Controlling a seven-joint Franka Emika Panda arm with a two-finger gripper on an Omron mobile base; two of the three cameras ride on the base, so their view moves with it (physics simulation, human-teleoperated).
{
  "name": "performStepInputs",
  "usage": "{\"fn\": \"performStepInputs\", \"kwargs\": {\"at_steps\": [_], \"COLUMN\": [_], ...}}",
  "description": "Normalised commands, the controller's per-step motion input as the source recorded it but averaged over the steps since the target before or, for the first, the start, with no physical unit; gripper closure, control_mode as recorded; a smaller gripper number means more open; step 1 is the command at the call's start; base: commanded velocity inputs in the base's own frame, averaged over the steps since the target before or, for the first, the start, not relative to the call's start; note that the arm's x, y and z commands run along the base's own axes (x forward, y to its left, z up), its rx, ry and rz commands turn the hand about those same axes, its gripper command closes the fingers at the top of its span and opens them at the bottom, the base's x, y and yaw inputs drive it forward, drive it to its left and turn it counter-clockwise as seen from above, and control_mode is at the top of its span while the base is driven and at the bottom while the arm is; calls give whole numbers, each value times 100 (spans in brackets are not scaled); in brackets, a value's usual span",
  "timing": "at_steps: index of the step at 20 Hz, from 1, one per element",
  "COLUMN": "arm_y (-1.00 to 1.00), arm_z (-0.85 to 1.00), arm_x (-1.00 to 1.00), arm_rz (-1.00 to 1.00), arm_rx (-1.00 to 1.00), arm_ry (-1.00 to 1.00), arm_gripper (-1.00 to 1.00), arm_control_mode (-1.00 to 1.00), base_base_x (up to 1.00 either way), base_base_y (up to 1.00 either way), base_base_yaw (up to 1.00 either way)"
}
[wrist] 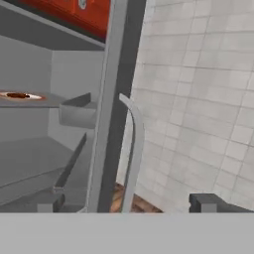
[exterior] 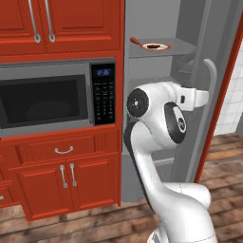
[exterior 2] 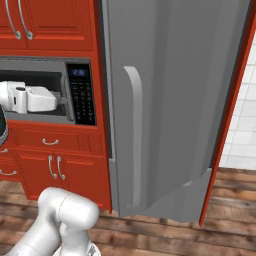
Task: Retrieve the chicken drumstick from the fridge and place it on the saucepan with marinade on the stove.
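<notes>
The arm is working at the opened fridge, its gripper standing with jaws wide apart and empty beside the door handle. One chicken drumstick is lying in one white pan on an upper shelf. Next, the hand needs raising toward it.

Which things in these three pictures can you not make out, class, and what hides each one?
- Fridge inside: in the right base view, the open door hides the shelves.
- Drumstick: in the left base view, too small to tell its shape in the pan.
- End effector: in the hand view, the bottom edge cuts off the fingertips.
</notes>
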Motion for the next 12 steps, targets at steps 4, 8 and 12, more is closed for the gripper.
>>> {"fn": "performStepInputs", "kwargs": {"at_steps": [4,8,12], "arm_y": [28,2,-1], "arm_z": [0,0,0], "arm_x": [24,35,44], "arm_rz": [-48,-34,-18], "arm_rx": [1,1,0], "arm_ry": [-20,-16,-16], "arm_gripper": [-100,-100,-100], "arm_control_mode": [-100,-100,-100], "base_base_x": [0,0,0], "base_base_y": [0,0,0], "base_base_yaw": [0,0,0]}}
